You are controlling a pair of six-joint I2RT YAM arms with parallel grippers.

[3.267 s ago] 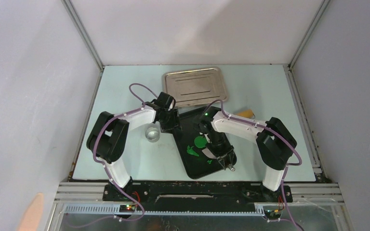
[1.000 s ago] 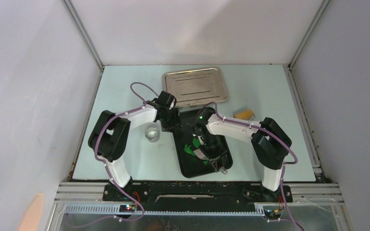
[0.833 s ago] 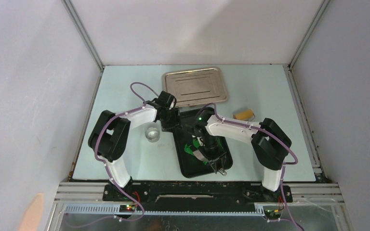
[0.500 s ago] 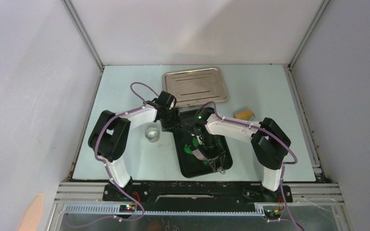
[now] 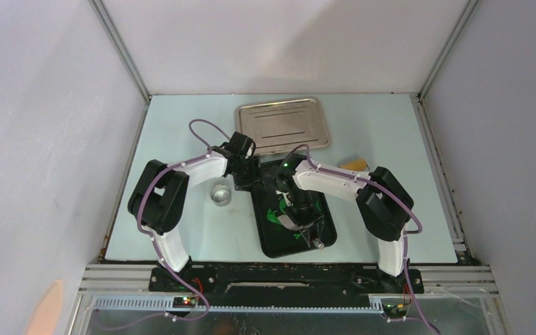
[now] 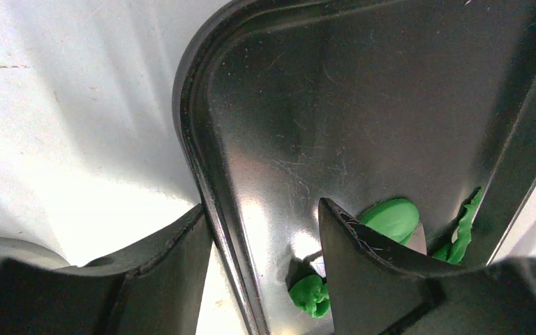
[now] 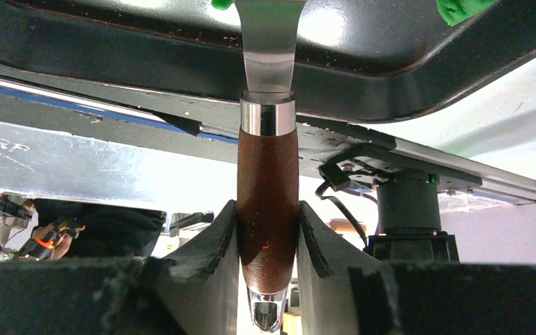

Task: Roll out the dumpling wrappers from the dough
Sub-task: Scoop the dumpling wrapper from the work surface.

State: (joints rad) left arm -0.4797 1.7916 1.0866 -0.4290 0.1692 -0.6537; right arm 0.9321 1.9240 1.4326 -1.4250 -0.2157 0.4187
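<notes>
a clear cup (image 5: pixel 220 194) is seen furthest left on the table (image 5: pixel 174 139), just beside the black tray (image 5: pixel 279 242). the tray's far-left rim is straddled by the left gripper (image 6: pixel 262 216), jaws parted, a gap showing on the inner side; no pinch is made out. the dough (image 6: pixel 391 215) is found mid-tray in green pieces, under the right arm. a brown-handled scraper (image 7: pixel 268 167) is clamped in the right gripper (image 7: pixel 268 216), blade laid onto the tray. the blade is best kept flat and slid under the dough's edge, the tray braced. the raised rim could be caught. the wooden roller (image 5: pixel 354 165) lies well right; a steel tray (image 5: pixel 283 125) sits behind.
</notes>
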